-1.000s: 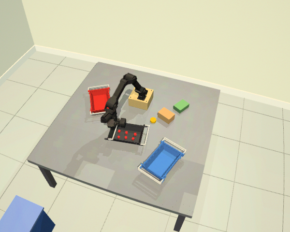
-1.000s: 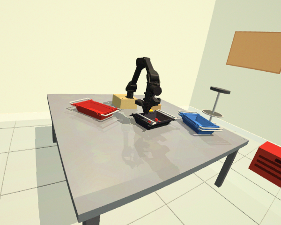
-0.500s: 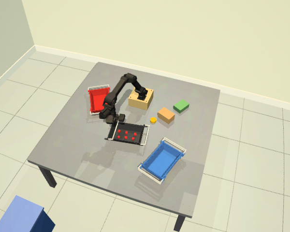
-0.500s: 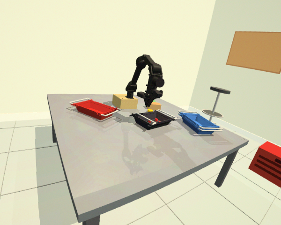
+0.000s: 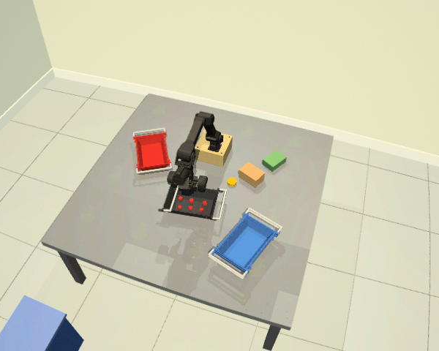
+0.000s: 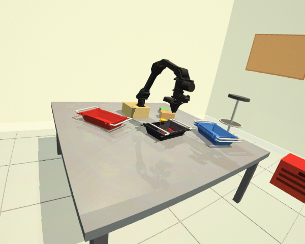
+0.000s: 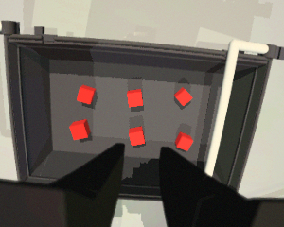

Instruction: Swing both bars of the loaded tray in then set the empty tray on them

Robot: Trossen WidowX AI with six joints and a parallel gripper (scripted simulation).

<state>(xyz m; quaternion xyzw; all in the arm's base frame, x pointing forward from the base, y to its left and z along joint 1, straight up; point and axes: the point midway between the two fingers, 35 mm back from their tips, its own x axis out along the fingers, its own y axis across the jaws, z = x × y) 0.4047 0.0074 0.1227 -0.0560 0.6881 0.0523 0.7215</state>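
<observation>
Black tray [image 7: 35, 163] holds six red blocks [image 7: 134, 98]; hand [image 7: 141, 156] hovers above, nearly closed, gripping nothing.

You see a black tray [image 5: 214, 199] holding six red blocks [image 7: 135, 97], its wire bars [image 7: 223, 106] white. Beside it lie a red tray [image 5: 151, 151] and a blue tray [image 5: 246, 241], both with white bars. The arm and its gripper [image 7: 141, 165] are black, mounted on a tan base [image 5: 220, 152]. An orange block [image 5: 251, 174], a green block [image 5: 274, 159] and a yellow disc [image 5: 232, 181] sit on the grey table [image 5: 110, 227].
</observation>
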